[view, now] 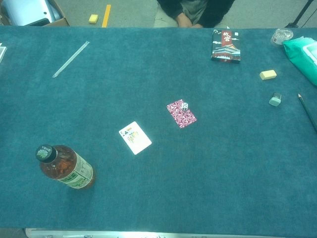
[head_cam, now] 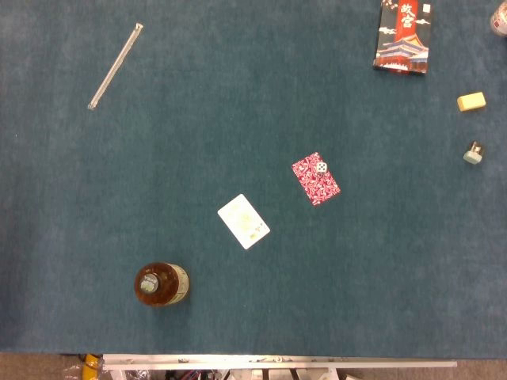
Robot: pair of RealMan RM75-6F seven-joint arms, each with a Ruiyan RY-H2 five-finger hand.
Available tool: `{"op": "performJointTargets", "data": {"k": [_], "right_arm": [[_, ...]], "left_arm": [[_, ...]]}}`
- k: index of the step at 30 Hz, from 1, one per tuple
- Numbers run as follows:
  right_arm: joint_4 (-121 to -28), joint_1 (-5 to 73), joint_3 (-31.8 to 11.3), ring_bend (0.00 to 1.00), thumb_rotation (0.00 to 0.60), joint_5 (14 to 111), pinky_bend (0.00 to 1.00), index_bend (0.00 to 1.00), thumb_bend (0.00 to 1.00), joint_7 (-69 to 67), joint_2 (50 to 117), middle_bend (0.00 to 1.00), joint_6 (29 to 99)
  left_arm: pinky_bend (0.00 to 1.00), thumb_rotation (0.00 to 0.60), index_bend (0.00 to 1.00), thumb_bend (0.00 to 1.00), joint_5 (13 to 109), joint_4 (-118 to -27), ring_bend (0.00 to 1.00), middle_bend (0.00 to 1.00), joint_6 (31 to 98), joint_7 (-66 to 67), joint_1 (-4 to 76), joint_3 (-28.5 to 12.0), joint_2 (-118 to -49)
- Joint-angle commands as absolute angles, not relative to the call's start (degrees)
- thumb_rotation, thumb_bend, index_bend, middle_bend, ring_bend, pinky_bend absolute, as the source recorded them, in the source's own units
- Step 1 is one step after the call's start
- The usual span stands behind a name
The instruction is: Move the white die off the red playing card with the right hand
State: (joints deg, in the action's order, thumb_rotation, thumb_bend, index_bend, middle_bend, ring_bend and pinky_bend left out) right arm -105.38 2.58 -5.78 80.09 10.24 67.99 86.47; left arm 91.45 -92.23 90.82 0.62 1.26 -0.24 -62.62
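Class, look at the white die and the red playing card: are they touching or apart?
Touching. The head view shows the white die sitting on the red playing card, near its far corner.

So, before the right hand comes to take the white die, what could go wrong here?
1. The white die is small and sits near one corner of the red playing card; fingers may catch the card and drag it along.
2. A loose pinch could let the die roll across the table.
Neither hand is in view yet, so the approach cannot be judged.
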Motion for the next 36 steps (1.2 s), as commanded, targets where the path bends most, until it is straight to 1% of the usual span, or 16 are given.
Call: {"op": "performJointTargets", "data": {"k": [1, 7, 10, 16, 20, 26, 31, 36], "right_arm": [[-105.32, 2.68, -5.72, 0.0, 0.6, 80.0, 0.0, 0.17, 0.28, 10.15, 68.01, 0.12, 86.2], [-105.55, 2.89, -5.54, 0.0, 0.6, 81.03, 0.0, 0.17, 0.28, 9.33, 67.78, 0.12, 86.05], [-105.67, 3.46, -5.64, 0.0, 0.6, 81.98, 0.0, 0.2, 0.28, 8.62, 67.5, 0.12, 85.59], [-105.88, 5.47, -5.45, 0.0, 0.6, 84.61, 0.0, 0.34, 0.29, 7.91, 67.59, 0.16, 83.44], [-107.32, 8.05, -5.74, 0.0, 0.6, 84.51, 0.0, 0.41, 0.29, 9.48, 67.47, 0.19, 79.6], [-109.34, 12.83, -7.19, 0.0, 0.6, 81.42, 0.0, 0.42, 0.29, 14.99, 69.05, 0.19, 73.25], [-109.34, 17.39, -9.04, 0.0, 0.6, 76.29, 0.0, 0.42, 0.29, 20.21, 72.52, 0.19, 68.14], [-108.67, 21.1, -10.43, 0.0, 0.6, 70.82, 0.0, 0.42, 0.28, 23.64, 76.14, 0.2, 64.84]], "left_arm": [[0.09, 0.6, 0.28, 0.27, 91.34, -92.41, 0.13, 0.21, 90.71, 0.79, 1.19, -0.14, -62.54], [0.09, 0.6, 0.28, 0.27, 91.25, -92.69, 0.13, 0.21, 90.65, 0.93, 1.13, -0.1, -62.34], [0.09, 0.6, 0.28, 0.27, 91.28, -92.85, 0.13, 0.21, 90.56, 0.99, 1.19, -0.1, -62.22], [0.09, 0.6, 0.28, 0.27, 91.0, -92.69, 0.13, 0.21, 90.71, 0.65, 0.89, 0.0, -62.13], [0.09, 0.6, 0.28, 0.27, 91.18, -92.76, 0.13, 0.21, 90.76, 0.61, 0.75, 0.2, -61.92], [0.09, 0.6, 0.28, 0.27, 91.93, -92.15, 0.13, 0.21, 90.93, -0.52, 0.46, 0.81, -62.51], [0.09, 0.6, 0.28, 0.27, 92.0, -91.63, 0.13, 0.21, 91.22, -1.24, 0.0, 1.18, -62.8], [0.09, 0.6, 0.28, 0.27, 92.5, -91.27, 0.13, 0.21, 91.38, -2.3, -0.28, 1.64, -63.07]]}}
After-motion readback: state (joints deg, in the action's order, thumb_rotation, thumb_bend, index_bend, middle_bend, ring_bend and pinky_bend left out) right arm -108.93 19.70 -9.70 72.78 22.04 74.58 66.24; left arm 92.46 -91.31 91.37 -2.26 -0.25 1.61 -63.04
